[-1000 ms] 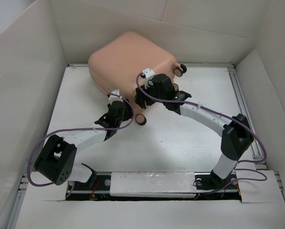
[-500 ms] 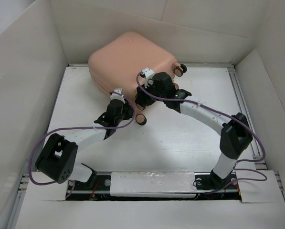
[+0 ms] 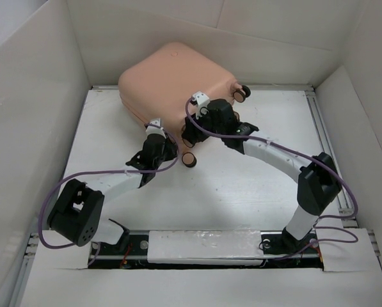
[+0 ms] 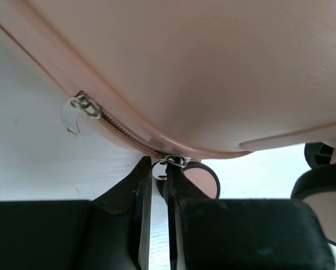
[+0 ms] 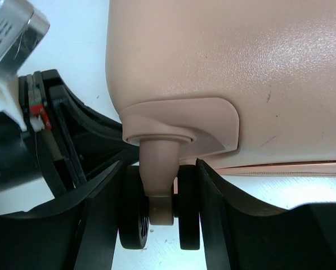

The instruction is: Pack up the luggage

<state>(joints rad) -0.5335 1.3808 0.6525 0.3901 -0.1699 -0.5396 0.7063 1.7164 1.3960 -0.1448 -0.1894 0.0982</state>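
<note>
The luggage [image 3: 175, 77] lies closed on its broad side toward the far left of the white surface [image 3: 254, 185], close under the back wall [image 3: 197, 25], with its wheeled end turned to the right, where a far caster [image 3: 242, 93] sticks out at the rear corner. Both arms reach in from the near edge to the near side of the shell and stand just beside each other there. The left end effector [image 4: 158, 164] is down at the zip [image 4: 122, 132] that runs along the seam of the shell. In the left wrist view its two black fingers [image 4: 139, 185] are drawn almost together with only a thin slit between them, and the silver zip pull [image 4: 176, 161] sits pinched at their tips, right under the curved corner of the shell. A second pull [image 4: 77, 112] hangs free farther along the same zip, well to the left of the fingers. Just beyond the fingertips a peach-faced wheel [image 4: 204, 181] shows. The right end effector [image 5: 160, 180] stands part-way apart and has hold of a caster [image 5: 135, 222]. In the right wrist view the peach stem drops from its mount on the corner of the shell, the twin black wheels lie between the two fingers, and each finger presses on the outer face of a wheel. From above, that end effector hides the corner it works at, and purple cables [image 3: 56, 211] loop off both wrists
</note>
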